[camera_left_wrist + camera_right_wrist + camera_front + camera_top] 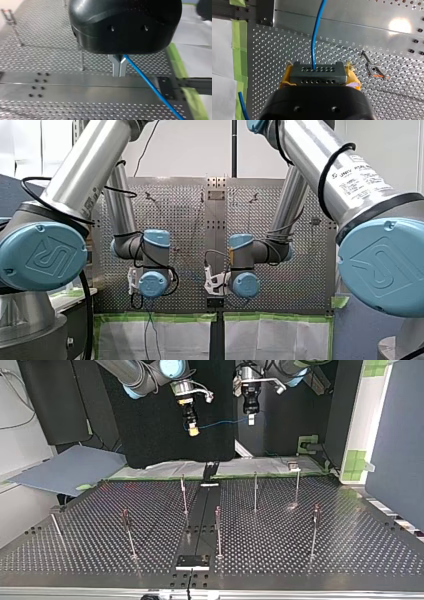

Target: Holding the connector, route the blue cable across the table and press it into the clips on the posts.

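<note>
Our right tool (319, 72) is clamped on the connector (318, 79), with its yellow pads (284, 80) pressed against the block's two short ends. From the connector's face the blue cable (314, 37) runs straight ahead of the tool, above the perforated table (350, 550). Our left tool (119, 67) is drawn narrow. Its metal fingers (115, 65) meet at the tips on the same cable, which slants away from them to one side. In the top view we see both tools hanging beyond the table's far edge, the right at about eleven o'clock and the left at about twelve, with the cable sagging in a shallow arc between them. Thin posts (255, 491) stand upright and well apart from nine o'clock round to three, with small clips (125, 514) at their tops. The cable is well clear of them.
</note>
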You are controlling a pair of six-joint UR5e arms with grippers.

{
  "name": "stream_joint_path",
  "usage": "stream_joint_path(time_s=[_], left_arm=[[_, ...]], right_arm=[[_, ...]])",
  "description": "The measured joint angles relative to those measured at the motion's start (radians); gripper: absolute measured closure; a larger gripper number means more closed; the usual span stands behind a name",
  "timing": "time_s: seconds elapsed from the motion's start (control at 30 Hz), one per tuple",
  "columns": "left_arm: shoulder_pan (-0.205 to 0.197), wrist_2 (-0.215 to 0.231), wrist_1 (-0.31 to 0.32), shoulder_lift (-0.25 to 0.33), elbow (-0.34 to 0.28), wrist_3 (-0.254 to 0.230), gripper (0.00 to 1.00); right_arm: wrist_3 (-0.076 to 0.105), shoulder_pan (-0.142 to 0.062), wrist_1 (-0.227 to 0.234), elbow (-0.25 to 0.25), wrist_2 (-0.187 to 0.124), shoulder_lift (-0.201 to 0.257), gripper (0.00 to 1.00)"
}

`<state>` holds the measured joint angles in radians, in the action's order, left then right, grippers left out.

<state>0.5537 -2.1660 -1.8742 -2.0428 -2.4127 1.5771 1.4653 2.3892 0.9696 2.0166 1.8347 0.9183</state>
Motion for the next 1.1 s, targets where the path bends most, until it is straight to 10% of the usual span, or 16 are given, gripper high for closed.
stream_joint_path(time_s=[0.73,1.1], left_arm=[[0.002,-0.003,0.002,-0.102,-0.018,-0.002,1.00],[-0.045,-0.020,-0.077,-0.011,-0.035,0.043,1.00]], right_arm=[[-0.005,-0.014,-0.016,-0.016,-0.007,0.015,1.00],[0.068,-0.014,-0.105,-0.083,-0.057,0.104,1.00]])
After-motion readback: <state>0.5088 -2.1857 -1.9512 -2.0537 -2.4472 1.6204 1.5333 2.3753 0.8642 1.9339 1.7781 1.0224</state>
